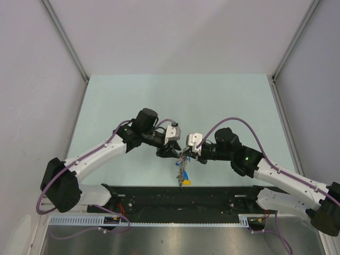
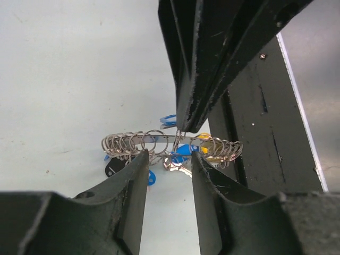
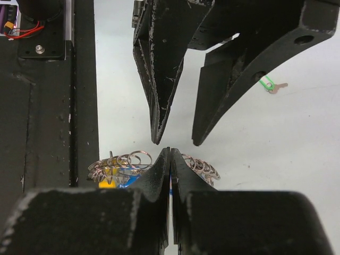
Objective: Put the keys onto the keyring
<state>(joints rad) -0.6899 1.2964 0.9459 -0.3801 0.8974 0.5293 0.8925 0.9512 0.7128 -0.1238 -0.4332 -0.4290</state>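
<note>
The keyring (image 2: 133, 142), a grey metal ring fringed with small wire loops and blue, yellow and black tags, hangs between both grippers near the table's front edge (image 1: 183, 172). My right gripper (image 3: 170, 152) is shut on the keyring's top edge and holds it; its closed tips also show in the left wrist view (image 2: 180, 129). My left gripper (image 2: 168, 159) is open and empty, its fingers straddling the ring's middle without touching it. It also shows in the right wrist view (image 3: 175, 142). A green-tagged key (image 3: 272, 85) lies on the table beyond. The orange key is out of view; the loose blue key cannot be told apart.
The black base rail (image 1: 212, 199) runs along the table's near edge, right beside the keyring (image 3: 48, 106). Pale walls with metal posts close in the green table (image 1: 175, 101) on three sides.
</note>
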